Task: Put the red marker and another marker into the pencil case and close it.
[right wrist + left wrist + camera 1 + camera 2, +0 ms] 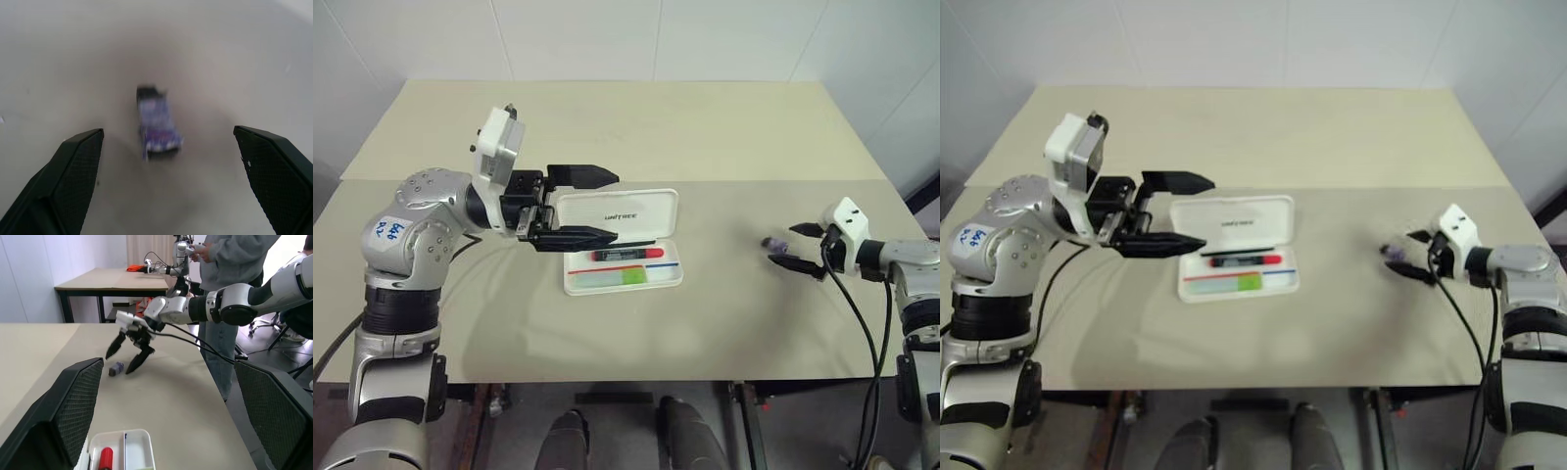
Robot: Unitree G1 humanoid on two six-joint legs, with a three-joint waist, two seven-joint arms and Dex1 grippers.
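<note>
The pencil case [623,245] lies open near the middle of the table [705,127], with its white lid standing up at the back. The red marker [626,255] and the green marker [631,277] both lie inside its tray, side by side.

The left hand [578,206] hangs in the air just beside the case's left end, with its two black fingers spread wide and nothing between them. The right hand [806,250] is low near the table's right edge, well apart from the case. It is spread wide too, right around a small purple thing [156,125] without holding it.

The case looks hard, light and smooth, so I think it could slide if pushed from one side. The lid is stiff and on a hinge. The best place to press seems to be the lid's top edge, pushing it down onto the tray.
</note>
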